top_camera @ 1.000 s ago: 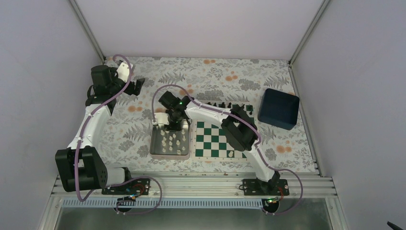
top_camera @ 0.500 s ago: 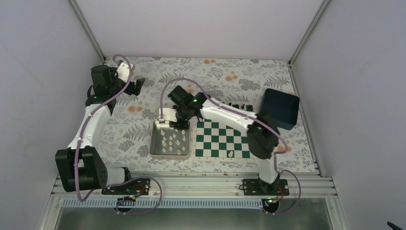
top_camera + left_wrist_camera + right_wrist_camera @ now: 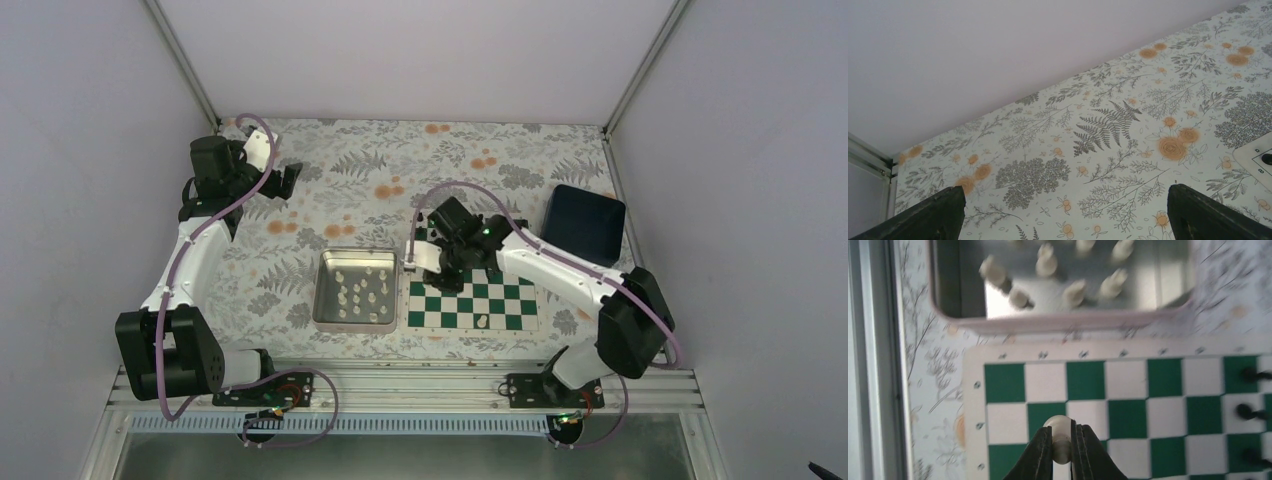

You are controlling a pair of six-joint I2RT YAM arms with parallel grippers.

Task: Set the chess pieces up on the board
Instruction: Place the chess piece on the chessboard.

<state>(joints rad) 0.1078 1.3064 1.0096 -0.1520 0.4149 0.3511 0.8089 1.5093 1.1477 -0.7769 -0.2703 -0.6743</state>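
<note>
Floral-patterned desk [image 3: 300, 215] fills my feed. My right hand [image 3: 1063, 431] pinches a small cream-white chess piece [image 3: 1057, 423], perhaps a pawn, above the flat green-and-white checked chessboard [image 3: 500, 300], on its side nearest the square silver metal tray [image 3: 322, 290]. More cream pieces [image 3: 360, 290] stand in that tray. My left hand [image 3: 1064, 189] hangs spread, holding nothing, over the desk's far left.

Left arm [image 3: 190, 262], upper left: left gripper [image 3: 1064, 202] jaws spread wide. Right arm [image 3: 560, 272], centre: right gripper [image 3: 1062, 441] jaws pinching cream pawn [image 3: 1060, 430].
</note>
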